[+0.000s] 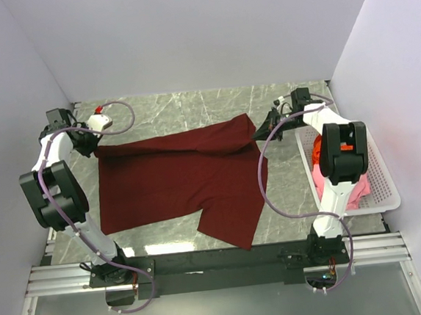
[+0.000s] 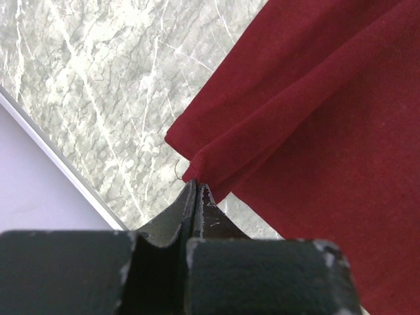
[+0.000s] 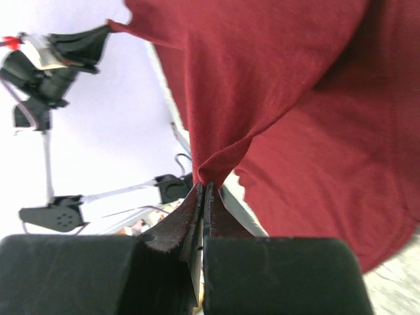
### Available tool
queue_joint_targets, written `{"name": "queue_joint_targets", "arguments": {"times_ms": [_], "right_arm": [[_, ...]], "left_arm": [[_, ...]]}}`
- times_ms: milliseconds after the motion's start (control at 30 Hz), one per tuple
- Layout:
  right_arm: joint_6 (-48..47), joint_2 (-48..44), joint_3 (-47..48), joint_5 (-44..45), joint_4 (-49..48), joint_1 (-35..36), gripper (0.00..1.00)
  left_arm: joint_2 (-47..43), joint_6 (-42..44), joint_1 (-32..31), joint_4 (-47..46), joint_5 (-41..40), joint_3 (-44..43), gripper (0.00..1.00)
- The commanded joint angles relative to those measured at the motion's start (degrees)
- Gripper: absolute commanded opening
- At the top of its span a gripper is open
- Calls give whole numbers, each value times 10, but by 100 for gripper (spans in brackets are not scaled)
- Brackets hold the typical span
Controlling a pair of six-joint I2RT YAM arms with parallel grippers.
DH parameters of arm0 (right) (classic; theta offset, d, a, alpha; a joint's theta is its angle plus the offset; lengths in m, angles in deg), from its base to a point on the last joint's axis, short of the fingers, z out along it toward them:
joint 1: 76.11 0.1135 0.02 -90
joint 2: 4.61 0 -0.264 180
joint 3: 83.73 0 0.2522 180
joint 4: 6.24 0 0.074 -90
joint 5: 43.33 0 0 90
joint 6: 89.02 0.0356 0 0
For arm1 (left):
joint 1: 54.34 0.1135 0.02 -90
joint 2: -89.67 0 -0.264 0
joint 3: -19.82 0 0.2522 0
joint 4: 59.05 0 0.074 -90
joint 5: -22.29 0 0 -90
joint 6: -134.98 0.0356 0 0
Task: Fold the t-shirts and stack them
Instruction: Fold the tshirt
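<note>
1. The dark red shirt [image 1: 183, 178] lies spread over the middle of the desk [image 1: 191, 107]. One far corner is toward the left edge and the other toward the right edge.
2. The left pincer [image 2: 197, 189] is closed tightly on the left corner. The right pincer [image 3: 202, 188] is closed tightly on the right corner, which is raised from the desk.
3. Each pincer grips only a small tip of cloth. I think a corner can slip out if the arms pull apart too strongly.
4. An uneven pull would probably give a crooked fold.
5. The orange shirt [image 1: 317, 148] and the pink shirt [image 1: 357, 189] sit in the basket [image 1: 388, 202] at the right edge. The right arm [image 1: 340, 150] mostly hides them, so I cannot tell if they are folded.
</note>
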Motion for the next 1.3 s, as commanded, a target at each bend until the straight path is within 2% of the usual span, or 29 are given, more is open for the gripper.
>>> {"name": "queue_joint_targets", "arguments": {"times_ms": [0,400,867,1267], "right_arm": [[48,-45,-11,-40,-38,-2,0],[19,-60,-61,-41,-21,3,0],[63,-89,-86,-54,-74,37,0],[-18,-48,-52,-15,-5,35,0]], "left_arm": [[-30,15,4,-7,23,-21,0],[-38,51,5,-11,14,22,0],[-31,46,4,-13,15,29,0],[-41,121,-2,-8,-6,100,1]]}}
